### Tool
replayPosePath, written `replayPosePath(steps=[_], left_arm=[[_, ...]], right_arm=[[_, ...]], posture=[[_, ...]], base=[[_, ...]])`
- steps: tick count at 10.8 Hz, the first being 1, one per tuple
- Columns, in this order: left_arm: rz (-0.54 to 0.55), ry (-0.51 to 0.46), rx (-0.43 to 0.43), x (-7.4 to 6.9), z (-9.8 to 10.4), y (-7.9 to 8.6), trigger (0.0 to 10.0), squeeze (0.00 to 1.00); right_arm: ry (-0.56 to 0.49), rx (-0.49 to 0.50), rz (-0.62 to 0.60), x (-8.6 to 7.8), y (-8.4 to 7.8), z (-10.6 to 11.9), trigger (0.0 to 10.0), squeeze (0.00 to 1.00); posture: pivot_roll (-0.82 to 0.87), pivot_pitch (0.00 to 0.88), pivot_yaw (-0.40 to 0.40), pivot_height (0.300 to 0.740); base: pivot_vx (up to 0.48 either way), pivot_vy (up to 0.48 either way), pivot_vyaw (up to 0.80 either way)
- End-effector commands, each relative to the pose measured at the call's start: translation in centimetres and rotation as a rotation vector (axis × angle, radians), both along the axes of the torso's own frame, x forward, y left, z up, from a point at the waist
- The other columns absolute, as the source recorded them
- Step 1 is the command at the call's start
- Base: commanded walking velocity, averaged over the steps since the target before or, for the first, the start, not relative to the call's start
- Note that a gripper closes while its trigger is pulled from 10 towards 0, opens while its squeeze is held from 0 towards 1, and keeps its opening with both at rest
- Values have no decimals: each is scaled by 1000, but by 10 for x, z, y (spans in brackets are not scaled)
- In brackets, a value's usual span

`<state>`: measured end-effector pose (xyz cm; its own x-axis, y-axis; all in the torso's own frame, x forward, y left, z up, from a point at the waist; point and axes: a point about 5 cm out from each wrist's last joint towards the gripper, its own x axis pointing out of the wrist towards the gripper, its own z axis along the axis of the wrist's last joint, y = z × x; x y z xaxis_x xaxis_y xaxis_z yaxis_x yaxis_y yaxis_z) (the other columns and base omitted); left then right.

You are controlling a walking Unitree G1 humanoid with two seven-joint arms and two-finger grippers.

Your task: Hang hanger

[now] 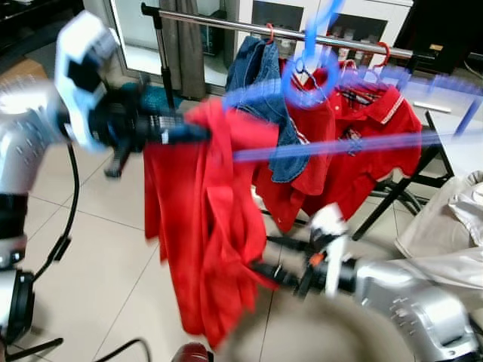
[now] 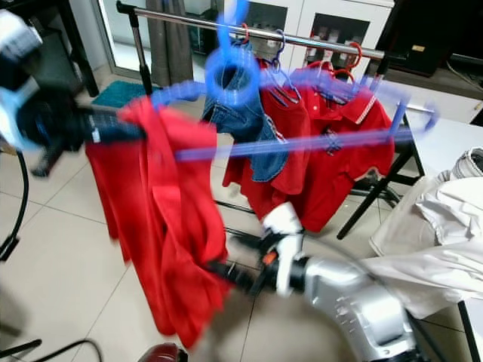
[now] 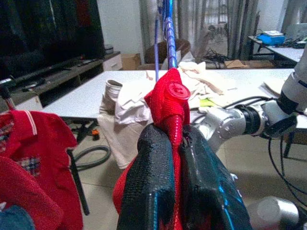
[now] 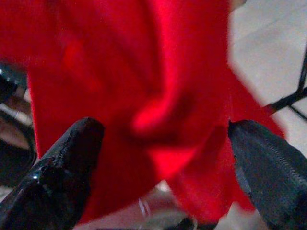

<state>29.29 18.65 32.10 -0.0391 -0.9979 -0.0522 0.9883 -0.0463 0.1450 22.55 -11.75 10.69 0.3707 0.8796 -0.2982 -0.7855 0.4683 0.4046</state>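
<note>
While your left gripper (image 3: 175, 143) is raised at about 9 o'clock in the head views, its two black fingers (image 3: 148, 182) are pinched together on a bunched fold of the red shirt (image 1: 204, 226), and the thin end of the blue hanger (image 1: 332, 143) rises out of that fold just past the fingertips. From there the hanger runs across toward 3 o'clock, blurred, with its hook (image 1: 309, 72) just in front of the metal clothes rail (image 1: 219, 21); you cannot tell whether the hook touches the rail. The red shirt droops from the hanger's left end down toward the tiled floor (image 1: 98, 219). Your right gripper (image 4: 158, 158) sits low at about 5 o'clock with its fingers (image 4: 62, 172) spread apart, the shirt's lower cloth lying between them. Red polo shirts (image 1: 362, 136) and a denim garment (image 1: 264, 90) hang on the rail behind.
</note>
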Motion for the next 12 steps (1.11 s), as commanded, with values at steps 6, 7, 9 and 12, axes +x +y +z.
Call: replayPosePath(steps=[6, 7, 9, 12], left_arm=[[109, -87, -52, 4, 14, 5, 0, 0], [131, -93, -46, 6, 11, 6, 0, 0], [146, -95, -48, 8, 8, 2, 0, 0], [167, -113, -35, 14, 1, -5, 0, 0]], right_arm=[[-210, 31, -35, 15, -5, 14, 2471, 0], [-253, 50, -71, 17, -11, 20, 10000, 0], [-320, 117, -136, 19, -22, 35, 10000, 1000], [-366, 257, -92, 17, -6, 59, 10000, 1000]], posture=[[215, 61, -44, 740], [211, 60, -44, 740], [207, 66, -44, 740], [205, 74, -37, 740]], base=[[0, 0, 0], [0, 0, 0], [0, 0, 0], [0, 0, 0]])
